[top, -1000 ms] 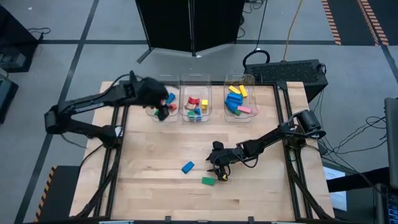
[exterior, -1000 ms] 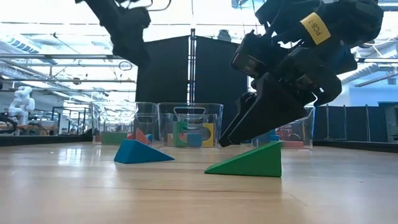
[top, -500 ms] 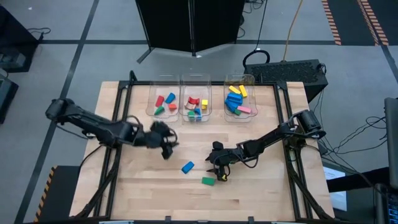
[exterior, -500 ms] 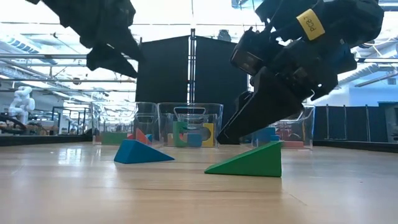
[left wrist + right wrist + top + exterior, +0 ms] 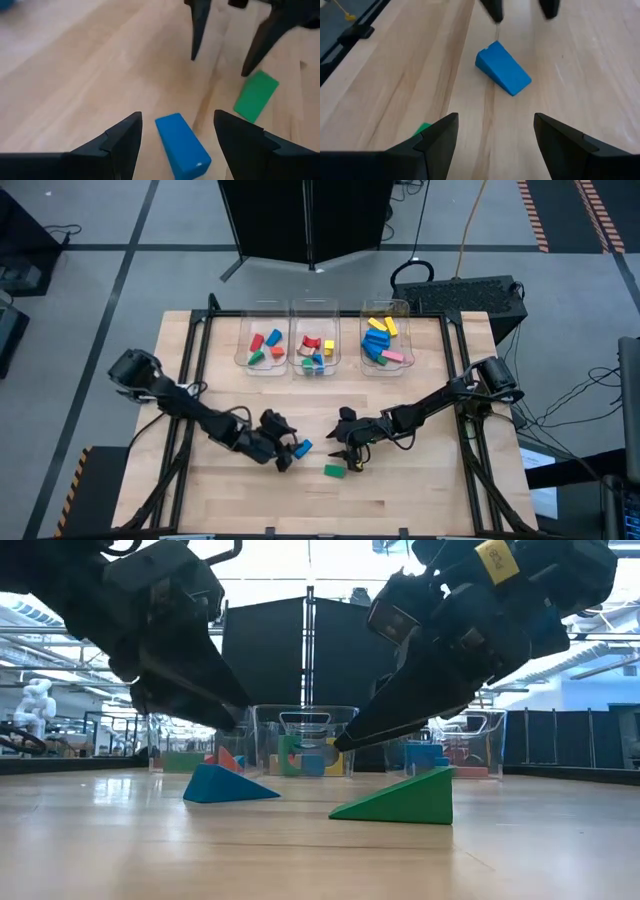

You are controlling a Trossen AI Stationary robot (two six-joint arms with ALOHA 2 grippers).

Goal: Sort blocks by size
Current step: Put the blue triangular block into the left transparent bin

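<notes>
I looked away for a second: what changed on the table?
The left gripper swung from the bins down to the blue block, open astride it, not gripping. The right gripper rose slightly above the green block, open. Both blocks stayed put.

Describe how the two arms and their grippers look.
Both arms are dark, jointed and slim, with black cables running along them. Each ends in a two-finger gripper with black, tapered, pointed fingers: the left gripper and the right gripper. The right one carries a yellow label with dark lettering near its wrist.
</notes>
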